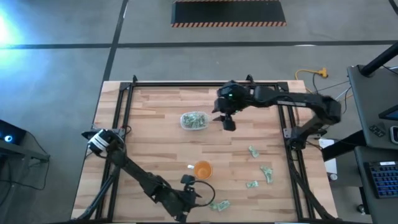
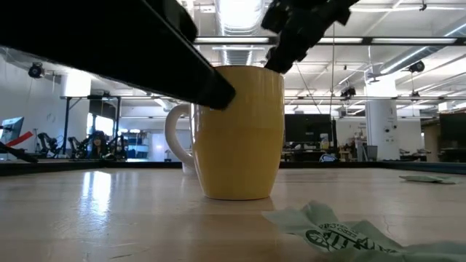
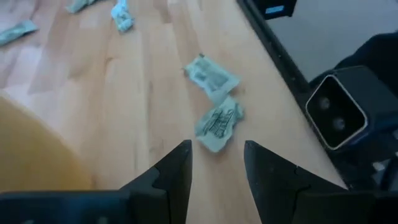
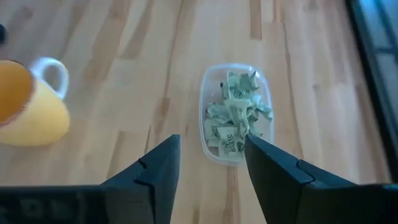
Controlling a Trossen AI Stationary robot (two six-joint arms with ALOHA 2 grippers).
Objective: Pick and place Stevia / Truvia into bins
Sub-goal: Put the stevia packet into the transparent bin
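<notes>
While the right arm reaches in over the far middle of the table, its gripper (image 1: 228, 119) hangs just beside the tub (image 1: 194, 121), on the tub's right in the high view. Right wrist view: fingers (image 4: 158, 171) spread apart, nothing between them; tub (image 4: 236, 114) straight ahead, holding a crumpled heap of green-and-white sachets (image 4: 235, 118). Sachet heap also shows in the high view through the clear wall (image 1: 194, 118).

Left arm lies low along the near side of the table. Left gripper (image 1: 198, 200) sits near the front edge, between the cup (image 1: 203, 168) and a pair of loose sachets (image 1: 219, 205). Left wrist view: fingers (image 3: 173, 174) parted, empty; two sachets on the wood just ahead of the tips, one crumpled (image 3: 219, 124) and touching a flatter one (image 3: 211, 74) behind it. Contact between fingers and sachets: none visible.

More loose sachets on the right half of the table: one (image 1: 254, 151) mid-right, one (image 1: 267, 173) nearer the front, one (image 1: 252, 184) beside it. Small white handle on the left of the cup.

Low view: cup (image 2: 240, 132) upright, handle to its left; a crumpled sachet (image 2: 331, 227) on the wood in the foreground. Table (image 1: 155, 143) is light wood with a black frame.
</notes>
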